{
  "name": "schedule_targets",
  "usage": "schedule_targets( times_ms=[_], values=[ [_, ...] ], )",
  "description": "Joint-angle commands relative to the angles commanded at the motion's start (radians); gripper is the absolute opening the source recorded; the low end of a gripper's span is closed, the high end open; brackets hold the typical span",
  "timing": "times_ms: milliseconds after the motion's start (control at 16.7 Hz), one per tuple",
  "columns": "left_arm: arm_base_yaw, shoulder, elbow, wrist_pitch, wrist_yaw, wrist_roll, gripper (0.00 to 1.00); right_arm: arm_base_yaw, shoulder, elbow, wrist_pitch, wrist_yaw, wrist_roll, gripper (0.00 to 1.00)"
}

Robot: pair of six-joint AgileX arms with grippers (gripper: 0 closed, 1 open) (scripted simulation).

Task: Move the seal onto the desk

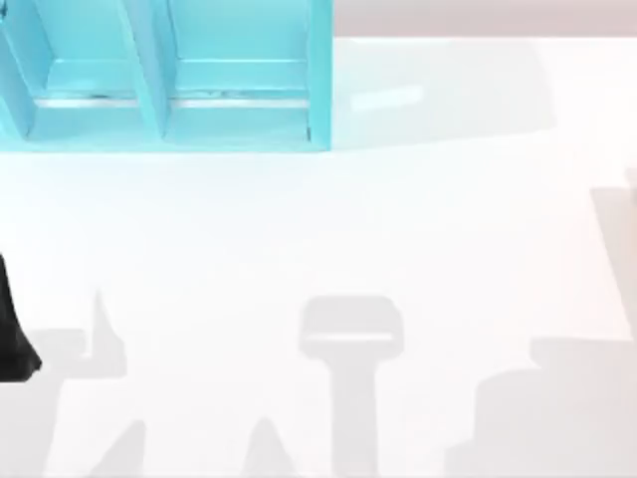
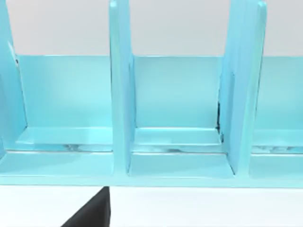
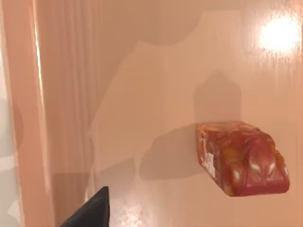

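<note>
The seal (image 3: 242, 158) lies on a glossy peach surface below my right wrist. The blue shelf (image 1: 169, 75) stands on the white worktop (image 1: 328, 239). Whether my jaws are spread, I cannot tell.

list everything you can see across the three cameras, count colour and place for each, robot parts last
seal: one, amber-orange with a dark red top, seen by the right wrist camera on a glossy peach-coloured surface, nothing touching it
peach surface: one, glossy, under the seal
shelf unit: one, light blue, open compartments split by upright dividers, far left part of the desk
desk: one, plain white, carrying the shelf unit
left arm: one, black, at the top view's left edge
left gripper finger: one dark tip, in front of the shelf unit
right gripper finger: one dark tip, short of the seal
</note>
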Motion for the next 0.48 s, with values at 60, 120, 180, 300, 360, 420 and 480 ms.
schedule_targets(
  times_ms=[60,120,180,300,360,420,480],
  values=[
    [0.0,0.0,0.0,0.0,0.0,0.0,1.0,-0.019,0.072,0.052,-0.053,0.003,-0.026,1.0],
    [0.0,0.0,0.0,0.0,0.0,0.0,1.0,-0.035,0.134,0.098,-0.099,0.006,-0.051,1.0],
    [0.0,0.0,0.0,0.0,0.0,0.0,1.0,-0.049,0.185,0.137,-0.139,0.01,-0.072,1.0],
    [0.0,0.0,0.0,0.0,0.0,0.0,1.0,-0.068,0.256,0.197,-0.198,0.018,-0.105,1.0],
    [0.0,0.0,0.0,0.0,0.0,0.0,1.0,-0.074,0.276,0.215,-0.215,0.021,-0.115,1.0],
    [0.0,0.0,0.0,0.0,0.0,0.0,1.0,-0.077,0.287,0.225,-0.224,0.023,-0.121,1.0],
    [0.0,0.0,0.0,0.0,0.0,0.0,1.0,-0.077,0.288,0.226,-0.225,0.023,-0.121,1.0]
  ],
)
